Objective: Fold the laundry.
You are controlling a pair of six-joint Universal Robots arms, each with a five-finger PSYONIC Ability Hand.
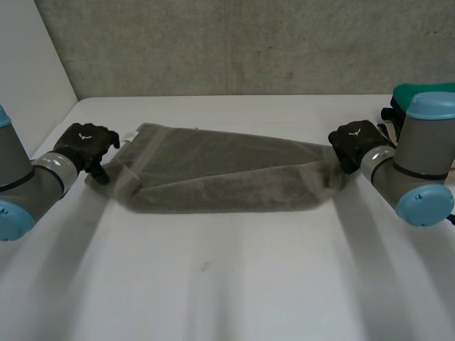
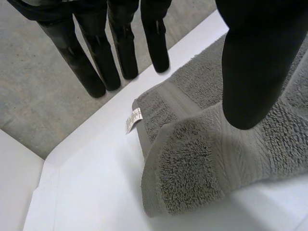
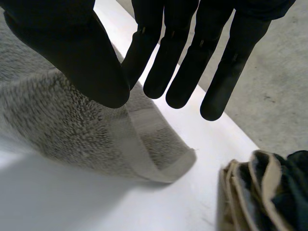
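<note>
Looks like a robotics lab: bare concrete wall [image 1: 234,46], plain white table [image 1: 234,284], a white side panel [image 1: 28,64] along the tabletop's left edge, left arm [image 1: 32,181] and right arm [image 1: 412,167] flanking it.

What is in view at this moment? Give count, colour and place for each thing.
table: one, white, under everything
towel: one, grey, folded lengthwise, lying across the far middle of the table
label: one, white, on the towel's left end
pile of laundry: one, green, dark and beige pieces, at the table's right edge
wall: one, grey concrete, behind the table
left arm, right arm: two, grey with light-blue caps, one at each side
left robot hand: one, black, fingers straight, at the towel's left end
right robot hand: one, black, fingers straight, at the towel's right end
</note>
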